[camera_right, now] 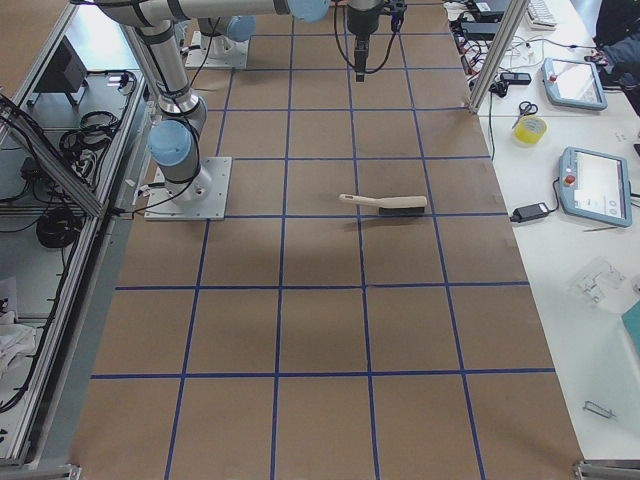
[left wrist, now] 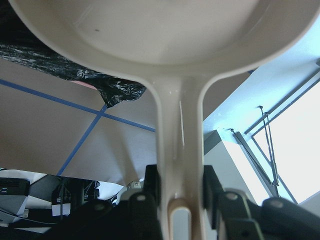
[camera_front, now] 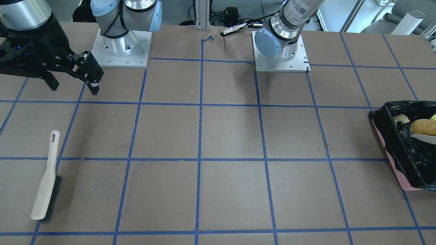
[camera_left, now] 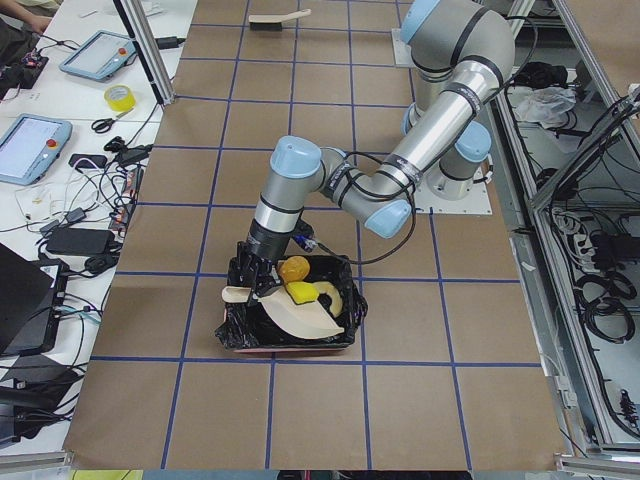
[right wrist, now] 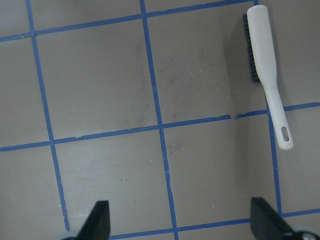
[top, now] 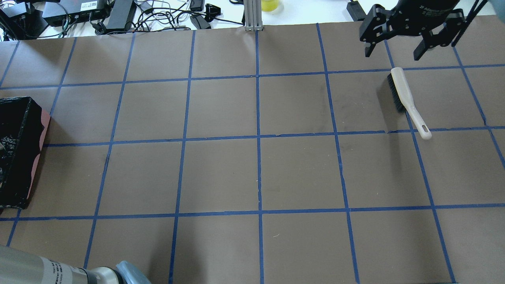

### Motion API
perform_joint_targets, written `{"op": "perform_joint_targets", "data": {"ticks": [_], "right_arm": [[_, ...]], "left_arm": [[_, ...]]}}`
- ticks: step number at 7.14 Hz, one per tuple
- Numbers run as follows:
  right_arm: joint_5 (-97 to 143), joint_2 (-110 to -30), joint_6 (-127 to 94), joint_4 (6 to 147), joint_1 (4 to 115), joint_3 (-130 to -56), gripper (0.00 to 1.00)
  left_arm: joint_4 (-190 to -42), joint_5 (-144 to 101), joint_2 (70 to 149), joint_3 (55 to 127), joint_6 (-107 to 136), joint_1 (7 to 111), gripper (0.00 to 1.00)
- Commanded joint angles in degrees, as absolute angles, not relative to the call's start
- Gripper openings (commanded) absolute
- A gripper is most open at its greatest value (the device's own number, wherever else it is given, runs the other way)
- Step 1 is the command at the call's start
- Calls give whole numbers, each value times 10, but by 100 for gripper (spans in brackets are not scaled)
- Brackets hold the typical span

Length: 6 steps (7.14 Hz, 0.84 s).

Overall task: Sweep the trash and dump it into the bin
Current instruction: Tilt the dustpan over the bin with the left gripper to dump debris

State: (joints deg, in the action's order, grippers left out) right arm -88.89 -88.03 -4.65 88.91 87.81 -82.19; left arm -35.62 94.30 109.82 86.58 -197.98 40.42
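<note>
Two arms, two jobs. Left end effector (left wrist: 181, 195) is pinched on the dustpan (left wrist: 180, 125) handle, one finger pressed to each side of the narrow neck; that looks like the only part slim enough to clamp. The pan is tipped mouth-down inside the bin (camera_left: 238, 335), so my read is dump step, close to done. The trash (camera_left: 296, 280) sits within the bin walls by the pan's lip: golden-brown lump (camera_left: 294, 268), yellow-green sponge wedge (camera_left: 302, 292), pale peel scrap (camera_left: 330, 297); whether it rests on the liner or on the pan edge I cannot tell. The bin is at the worktop (top: 221, 173) end on the robot's left, well apart from the brush.

Right end effector (top: 393, 51) hangs above the worktop, fingers spread wide, nothing between them; the brush (top: 406, 100) lies near it, handle toward the robot; the arm is moving, clear of the dump path.

Materials:
- Dustpan: smooth glossy beige plastic; a shallow rounded scoop narrowing to a flat handle.
- Bin: pink, rectangular; lined with a crinkled glossy black bag (left wrist: 100, 85) that probably shifts and snags easily.
- Brush: matching beige back with a hang hole; dark bristles along one edge.
- Trash: the lump looks firm and rounded, likely to roll; the sponge looks soft; the peel thin and light.
- Worktop: matte brown paper gridded with blue tape (top: 258, 138).
</note>
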Motion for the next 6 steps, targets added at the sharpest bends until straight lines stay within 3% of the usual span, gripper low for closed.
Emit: {"op": "perform_joint_targets", "data": {"ticks": [1,3,6], "right_arm": [[-880,-883,-46,889,909,-825,100],[-882,-883,-38,893,911,-851,100],[-885,-895,-24,887,911,-854,100]], "left_arm": [[-293,940,1083,916,-1984,403,0],[-241,939,1064,958,-1985,400,0],[-230,940,1054,942,-1999,402,0]]}}
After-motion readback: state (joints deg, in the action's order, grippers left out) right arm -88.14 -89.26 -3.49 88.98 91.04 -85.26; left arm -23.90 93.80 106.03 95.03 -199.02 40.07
